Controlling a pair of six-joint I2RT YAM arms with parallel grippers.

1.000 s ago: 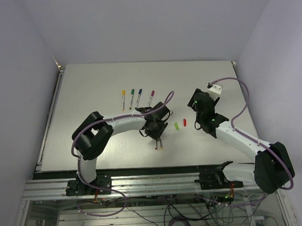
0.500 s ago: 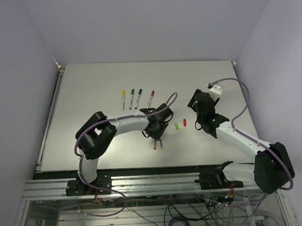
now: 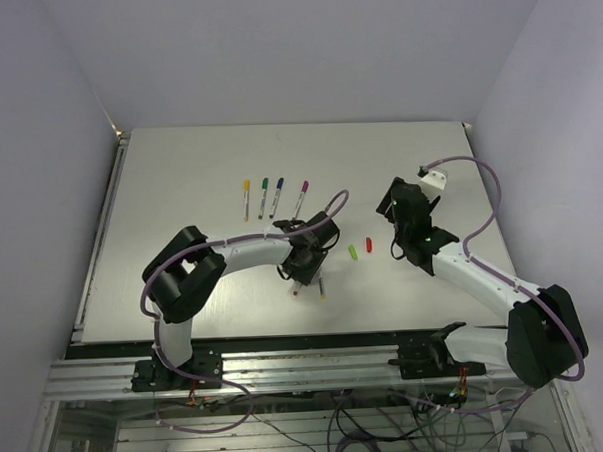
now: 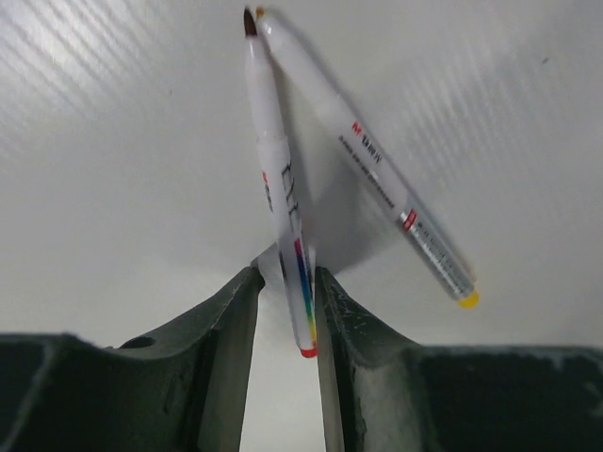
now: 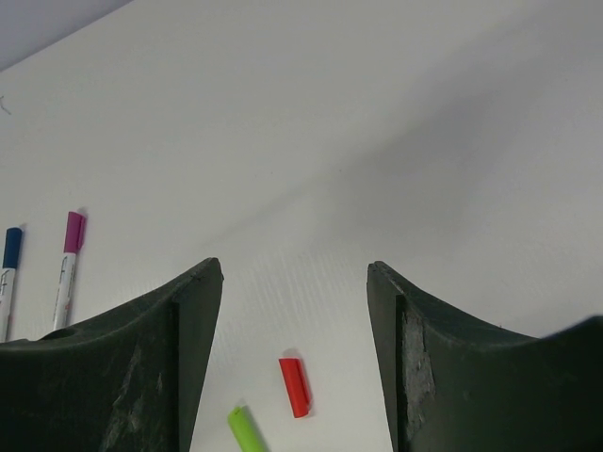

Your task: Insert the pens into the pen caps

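Top view first: on the desk (image 3: 179, 171), left of its middle and toward the far edge, four pens (image 3: 264, 197) lie in a row with yellow, green, blue and purple caps already on, so that much looks done.

Nearer the near edge, about mid-desk, the left gripper (image 3: 299, 271) is closing around a red pen (image 4: 283, 188). The left wrist view shows both fingers (image 4: 231, 325) either side of its barrel near the red end, the dark tip bare and pointing away. I cannot tell whether it is lifted off the desk. Just beside it lies a yellow pen (image 4: 377, 160), its orange tip also bare and nearly touching the other tip.

Right of the middle, a green cap (image 3: 352, 252) and a red cap (image 3: 368, 244) lie loose, close together but apart.

Just past them the right gripper (image 3: 395, 247) hangs with its jaws spread and nothing between them.

By my reckoning, two pens are left to cap.
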